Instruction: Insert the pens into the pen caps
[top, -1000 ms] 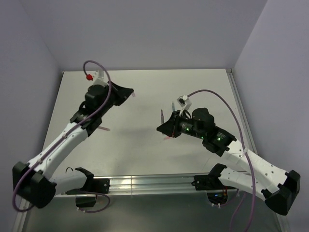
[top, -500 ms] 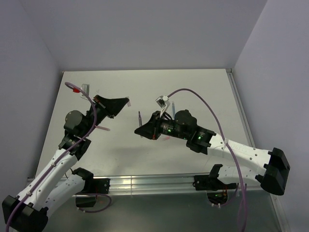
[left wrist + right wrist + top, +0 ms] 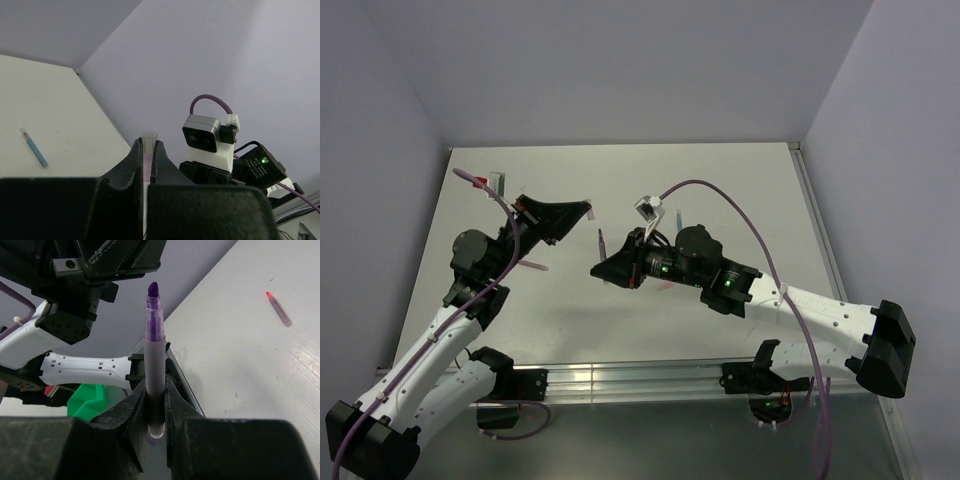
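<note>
The step in hand is mating one pen with one cap in the air above the counter (image 3: pixel 740 190). The right tool (image 3: pixel 155 390) is clamped narrow on the lower barrel of a purple pen (image 3: pixel 154 335), tip up. The left tool (image 3: pixel 148 156) pinches a pale cap (image 3: pixel 149 138), its open end jutting past the fingers. From above, the cap sits near the pen tip, at about 11 o'clock of it, not touching. Next, I judge, cap mouth and tip must face each other on one line before any push. A blue pen (image 3: pixel 34 148) lies at 3 o'clock of the left tool, and a red-tipped pen (image 3: pixel 278 310) at 9 o'clock of the right.
</note>
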Controlling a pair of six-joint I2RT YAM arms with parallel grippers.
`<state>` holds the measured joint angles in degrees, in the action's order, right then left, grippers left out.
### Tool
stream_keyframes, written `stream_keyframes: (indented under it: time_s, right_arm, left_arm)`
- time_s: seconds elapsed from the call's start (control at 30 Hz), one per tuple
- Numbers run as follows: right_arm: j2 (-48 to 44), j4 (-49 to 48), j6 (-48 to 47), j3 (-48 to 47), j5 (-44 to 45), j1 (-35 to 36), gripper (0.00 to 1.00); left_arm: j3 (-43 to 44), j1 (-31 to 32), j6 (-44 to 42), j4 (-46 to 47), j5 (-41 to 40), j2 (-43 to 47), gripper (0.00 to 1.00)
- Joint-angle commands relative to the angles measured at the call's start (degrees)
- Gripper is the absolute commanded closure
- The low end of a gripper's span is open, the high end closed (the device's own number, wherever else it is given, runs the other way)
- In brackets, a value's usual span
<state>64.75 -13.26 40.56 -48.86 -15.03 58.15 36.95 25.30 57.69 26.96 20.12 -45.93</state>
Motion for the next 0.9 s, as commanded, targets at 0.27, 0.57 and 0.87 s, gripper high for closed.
stream_keyframes:
  time_s: [0.27, 0.57, 0.87]
  right_arm:
    - [0.55, -1.33, -1.18, -3.43, 1.14, 0.65, 1.00]
    - [0.99, -0.45, -1.44, -4.58, 1.23, 0.82, 1.00]
    - [1.25, -0.19, -1.44, -4.49, 1.49, 0.82, 1.00]
  left_arm:
    - [0.32, -0.16, 1.81, 5.12, 3.78, -0.30, 1.00]
    - [-0.21, -0.08, 2.60, 6.00, 4.84, -0.47, 1.00]
    - [-0.39, 0.54, 3.04, 6.88, 4.84, -0.65, 1.00]
